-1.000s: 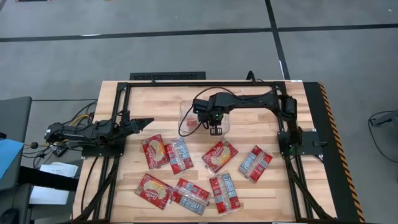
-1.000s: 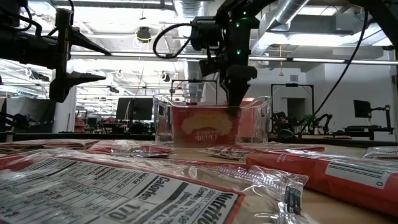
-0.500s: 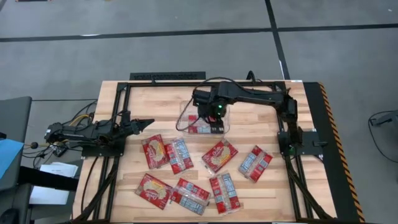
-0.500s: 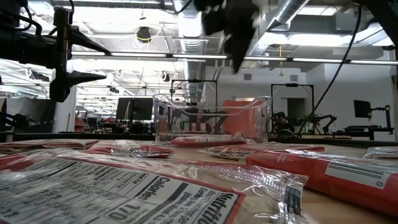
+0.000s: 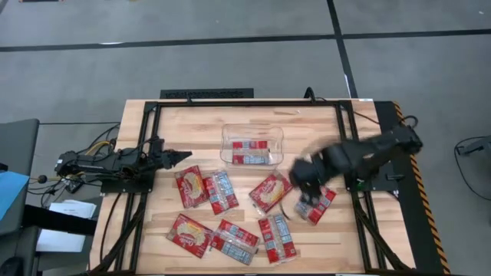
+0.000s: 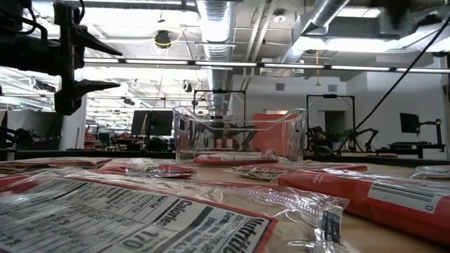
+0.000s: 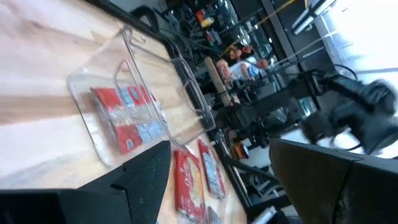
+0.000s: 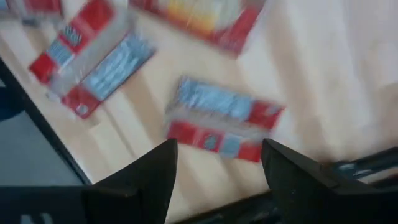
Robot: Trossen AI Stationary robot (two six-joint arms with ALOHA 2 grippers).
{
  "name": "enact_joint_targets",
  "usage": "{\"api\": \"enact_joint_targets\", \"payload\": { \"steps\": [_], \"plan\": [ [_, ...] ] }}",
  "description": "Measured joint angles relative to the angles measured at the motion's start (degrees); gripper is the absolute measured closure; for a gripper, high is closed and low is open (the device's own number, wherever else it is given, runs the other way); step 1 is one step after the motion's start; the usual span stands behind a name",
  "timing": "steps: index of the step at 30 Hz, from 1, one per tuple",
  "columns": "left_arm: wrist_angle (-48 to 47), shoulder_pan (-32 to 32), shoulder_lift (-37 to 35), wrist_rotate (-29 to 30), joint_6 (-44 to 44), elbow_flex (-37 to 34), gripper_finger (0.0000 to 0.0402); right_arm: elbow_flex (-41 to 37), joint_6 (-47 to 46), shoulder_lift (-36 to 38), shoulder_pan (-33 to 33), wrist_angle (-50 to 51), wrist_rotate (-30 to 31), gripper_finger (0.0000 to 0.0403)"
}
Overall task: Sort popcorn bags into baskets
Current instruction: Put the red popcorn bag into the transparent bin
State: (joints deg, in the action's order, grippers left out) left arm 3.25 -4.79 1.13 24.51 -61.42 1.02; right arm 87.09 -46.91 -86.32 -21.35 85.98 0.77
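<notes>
Red packet with silvery-grey label panels lies flat under the right gripper, fingers spread and empty

A pale wooden counter edged by a black frame stands on grey floor, with a yellow-black hazard strip along one side and ceiling ducts above the room behind.

High view: looked straight down on the whole table.
Low view: sat at tabletop level, facing the room.
Shared: both saw the clear bin.
</notes>
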Motion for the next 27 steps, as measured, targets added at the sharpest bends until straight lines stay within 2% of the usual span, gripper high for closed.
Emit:
{"api": "enact_joint_targets", "payload": {
  "steps": [5, 9, 12, 15, 20, 27],
  "plan": [
    [0.09, -0.01, 0.0, -0.83, -3.13, 0.0, 0.0138, -16.92, -20.47, 7.95, -7.86, -6.9, 0.68, 0.0148],
    [0.32, 0.0, 0.0, -2.05, -7.03, 0.0, 0.0138, -30.39, -35.66, 16.29, -10.64, -23.68, -2.86, 0.0148],
    [1.15, -0.03, 0.0, -5.48, -9.65, 0.0, 0.0138, -38.03, -49.02, 20.59, -13.35, -30.51, -2.82, 0.0148],
    [3.45, -0.28, 0.0, -9.95, -10.19, 0.0, 0.0138, -42.66, -59.09, 21.65, -17.1, -30.66, -0.85, 0.0148],
    [9.63, -2.18, -0.02, -11.07, -9.76, 0.0, 0.0138, -45.02, -65.37, 20.27, -19.99, -27.38, 1.93, 0.0148],
    [10.36, -6.4, 0.1, -9.67, -9.27, 0.0, 0.0138, -48.51, -66.19, 11.63, -19.86, -33.54, 2.21, 0.0148]
  ]
}}
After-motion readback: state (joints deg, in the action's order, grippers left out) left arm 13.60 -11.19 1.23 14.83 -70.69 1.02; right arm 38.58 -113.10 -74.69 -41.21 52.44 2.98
